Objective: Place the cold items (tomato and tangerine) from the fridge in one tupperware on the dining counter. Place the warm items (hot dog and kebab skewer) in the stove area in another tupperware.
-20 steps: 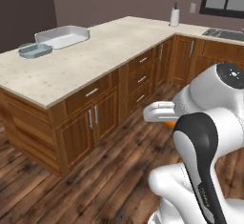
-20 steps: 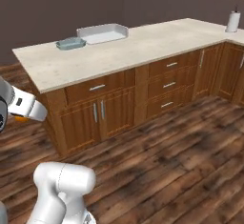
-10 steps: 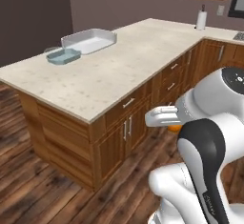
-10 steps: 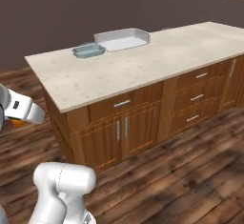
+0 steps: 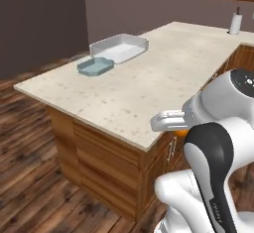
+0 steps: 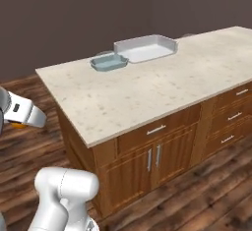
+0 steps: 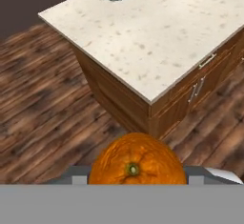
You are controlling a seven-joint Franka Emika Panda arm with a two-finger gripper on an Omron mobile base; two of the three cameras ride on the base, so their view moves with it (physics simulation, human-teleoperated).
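Partway open, the tool is clamped around the tangerine, well short of the dining counter.

No legible text, labels or numbers.

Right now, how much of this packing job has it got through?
Nothing looks packed yet: the white tray and teal container on the counter both look empty. In hand: the tangerine, held in the tool away from the counter. Left: putting it in the tray, then all the other items.
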